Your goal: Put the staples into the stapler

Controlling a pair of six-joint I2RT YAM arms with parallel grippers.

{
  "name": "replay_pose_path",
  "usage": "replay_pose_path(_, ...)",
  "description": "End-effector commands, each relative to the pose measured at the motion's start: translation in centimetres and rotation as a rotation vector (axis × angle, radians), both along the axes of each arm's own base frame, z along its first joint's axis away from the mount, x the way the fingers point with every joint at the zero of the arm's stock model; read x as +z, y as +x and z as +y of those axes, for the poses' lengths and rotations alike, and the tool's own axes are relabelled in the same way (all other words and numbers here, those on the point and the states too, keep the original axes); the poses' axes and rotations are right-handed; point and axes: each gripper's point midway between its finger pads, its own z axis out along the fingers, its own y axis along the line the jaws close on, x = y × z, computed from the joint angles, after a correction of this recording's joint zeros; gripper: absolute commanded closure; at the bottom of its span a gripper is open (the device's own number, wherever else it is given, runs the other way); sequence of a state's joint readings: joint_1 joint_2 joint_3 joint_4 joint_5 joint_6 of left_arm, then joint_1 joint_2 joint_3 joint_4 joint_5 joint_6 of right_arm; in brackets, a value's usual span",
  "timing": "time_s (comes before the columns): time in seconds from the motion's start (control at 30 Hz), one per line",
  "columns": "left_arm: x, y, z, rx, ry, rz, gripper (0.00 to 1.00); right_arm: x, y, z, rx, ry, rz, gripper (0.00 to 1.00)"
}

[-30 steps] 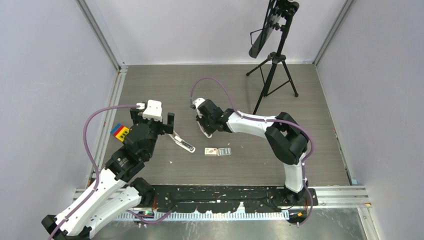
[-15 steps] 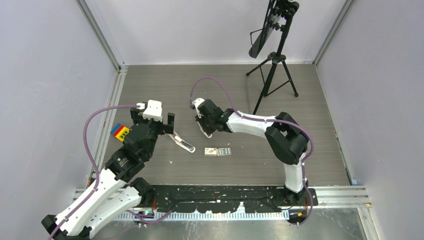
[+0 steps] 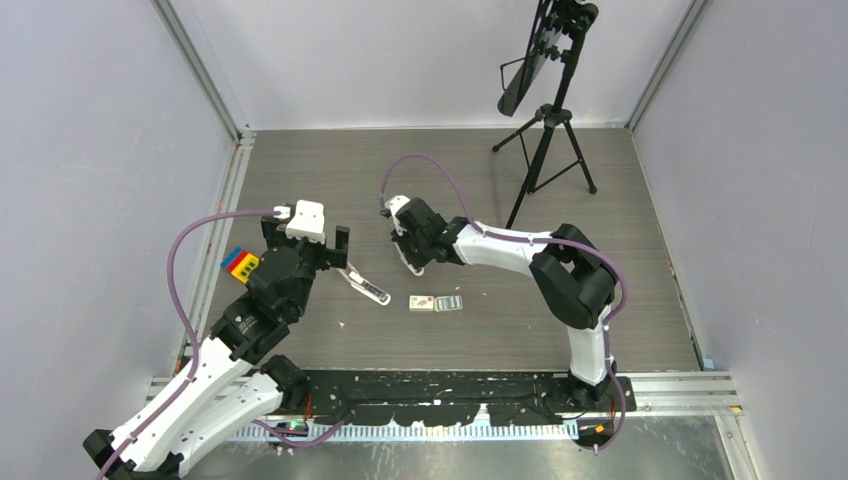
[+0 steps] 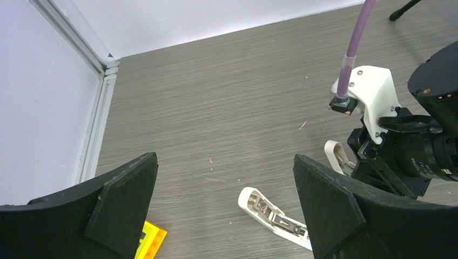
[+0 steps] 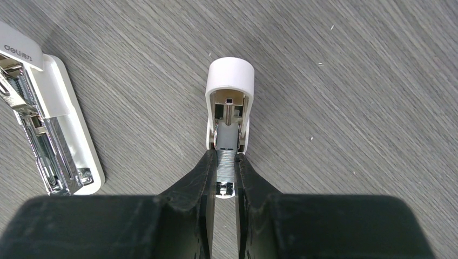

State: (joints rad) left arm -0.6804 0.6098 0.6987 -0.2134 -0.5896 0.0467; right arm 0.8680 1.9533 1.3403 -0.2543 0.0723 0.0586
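Here the stapler (image 3: 367,286) lies open just left of the box (image 3: 435,303), its long axis slanting away toward the wide-open left gripper (image 4: 224,159), seemingly the nearer one, while beyond the box the right gripper (image 5: 226,159) pinches a strip of staples over the short stapler (image 5: 229,81).
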Motion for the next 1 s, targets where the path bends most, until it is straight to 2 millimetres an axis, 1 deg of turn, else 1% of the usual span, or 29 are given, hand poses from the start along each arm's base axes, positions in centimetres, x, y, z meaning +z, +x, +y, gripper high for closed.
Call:
replay_pose_path(0.0, 1.6, 0.1, -0.2, -0.009, -0.038, -0.057, 0.01, -0.4, 0.4, 0.2, -0.009, 0.019, -0.003, 0.83)
replay_pose_path(0.2, 1.6, 0.1, -0.2, -0.01, -0.039, -0.058, 0.01, -0.8, 0.2, 0.2, -0.009, 0.017, 0.009, 0.84)
replay_pose_path(0.37, 1.7, 0.1, -0.2, -0.011, -0.04, -0.06, 0.01, -0.7, 0.1, 0.3, -0.007, 0.025, 0.018, 0.84)
replay_pose_path(0.53, 1.8, 0.0, -0.2, -0.01, -0.042, -0.062, 0.01, 0.1, 0.2, 0.5, -0.006, 0.041, 0.008, 0.83)
replay_pose_path(0.8, 1.7, 0.0, -0.2, -0.009, -0.042, -0.062, 0.01, 2.3, 0.7, 0.6, -0.016, 0.072, -0.037, 0.84)
replay_pose_path(0.97, 1.7, 0.0, -0.2, -0.009, -0.042, -0.062, 0.01, 3.0, 0.7, 0.8, -0.01, 0.094, -0.046, 0.84)
